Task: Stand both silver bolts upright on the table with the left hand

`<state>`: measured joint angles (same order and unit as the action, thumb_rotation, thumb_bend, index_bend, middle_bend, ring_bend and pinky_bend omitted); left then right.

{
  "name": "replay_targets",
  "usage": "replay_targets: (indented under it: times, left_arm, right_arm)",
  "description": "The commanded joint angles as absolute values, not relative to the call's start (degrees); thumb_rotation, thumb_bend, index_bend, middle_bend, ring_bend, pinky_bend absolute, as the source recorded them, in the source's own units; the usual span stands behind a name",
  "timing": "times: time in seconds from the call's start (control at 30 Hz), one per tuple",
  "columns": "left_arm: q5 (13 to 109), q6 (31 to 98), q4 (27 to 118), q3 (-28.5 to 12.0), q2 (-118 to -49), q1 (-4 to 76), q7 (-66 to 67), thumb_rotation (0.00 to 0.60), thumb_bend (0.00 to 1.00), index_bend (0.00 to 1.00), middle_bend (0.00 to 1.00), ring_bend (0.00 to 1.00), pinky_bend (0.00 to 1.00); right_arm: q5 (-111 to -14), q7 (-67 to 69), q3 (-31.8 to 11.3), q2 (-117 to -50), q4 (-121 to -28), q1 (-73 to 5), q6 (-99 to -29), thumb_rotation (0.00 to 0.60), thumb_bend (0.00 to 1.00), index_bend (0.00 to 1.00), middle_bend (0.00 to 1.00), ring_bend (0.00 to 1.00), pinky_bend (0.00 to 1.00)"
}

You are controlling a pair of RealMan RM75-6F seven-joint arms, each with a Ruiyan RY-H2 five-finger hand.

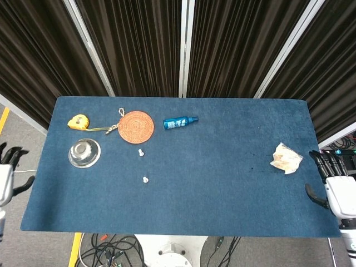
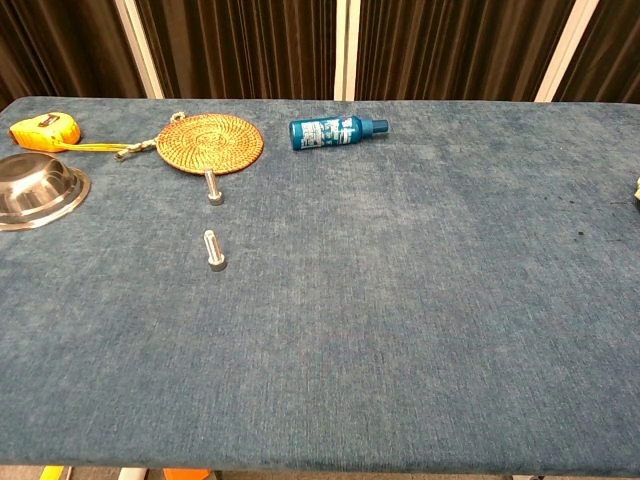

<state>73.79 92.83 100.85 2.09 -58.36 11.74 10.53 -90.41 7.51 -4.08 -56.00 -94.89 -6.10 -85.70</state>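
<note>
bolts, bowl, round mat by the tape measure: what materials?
Both bolts, near one and far one: bright silver with glints, likely steel or plated metal.
Bowl: polished metal, probably stainless; mirror-like reflections outside.
Round mat: coiled orange-brown fibre, concentric rings showing; looks like rattan or woven straw, exact fibre unclear.
</note>
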Motion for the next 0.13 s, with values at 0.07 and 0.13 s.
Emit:
replay_targets:
  times: [0.07,0.13]
  left_arm:
    - [77.53,96.18,102.39,4.95,-57.39,7.17,10.4,0.6,0.21,0.25,0.19,0.04,0.0]
    - [78.58,97.21,102.45,5.19,-58.1,5.8,10.47,0.6,0.2,0.25,0.19,0.04,0.0]
  right_arm:
    - [-90.45,6.27,-3.78,-56.75,-94.95,-5.33,-86.8,0.6,0.3,0.03,0.09,0.0,0.0]
    - [-90.51,5.88,-3.68,-57.23,-94.82,-5.13,-87.12,0.6,0.3,0.03,0.09,0.0,0.0]
